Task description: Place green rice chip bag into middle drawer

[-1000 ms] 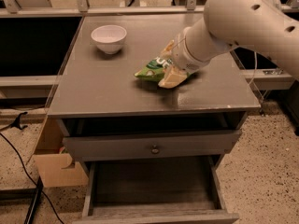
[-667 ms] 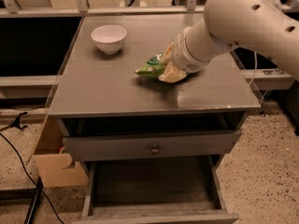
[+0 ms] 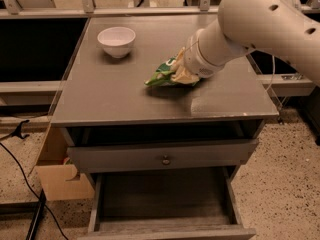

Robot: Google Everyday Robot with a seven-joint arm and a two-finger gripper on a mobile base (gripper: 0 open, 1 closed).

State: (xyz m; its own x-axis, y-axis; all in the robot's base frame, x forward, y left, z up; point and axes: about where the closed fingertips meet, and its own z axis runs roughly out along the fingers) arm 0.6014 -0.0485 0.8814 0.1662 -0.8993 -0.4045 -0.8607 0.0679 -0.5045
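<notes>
Item 1. Crinkly bright-green rice chip bag (image 3: 159, 78) with white lettering: atop gray wooden cabinet top (image 3: 110, 96), right of centre, left end free with a shadow beneath, right end inside the gripper.

Item 2. Two-finger cream-coloured gripper (image 3: 179, 73) on a thick white robot arm (image 3: 260, 19): reaching in from upper right, low over the cabinet top, jaws clamped on the right end of the green rice chip bag.

Item 3. Wide gray wooden middle drawer (image 3: 160, 196): lowest visible drawer, pulled open, long rectangular tray bare.

Item 4. Gray upper drawer (image 3: 125, 157) with small round metal knob (image 3: 165, 160): just above the middle drawer, nearly closed.

Item 5. Small white round bowl (image 3: 116, 40): upright at back left of cabinet top, well apart from the bag.

Item 6. Tan cardboard box (image 3: 57, 179): on speckled floor, beside cabinet's left side.

Item 7. Black cable (image 3: 17, 166): trailing across floor at left.
</notes>
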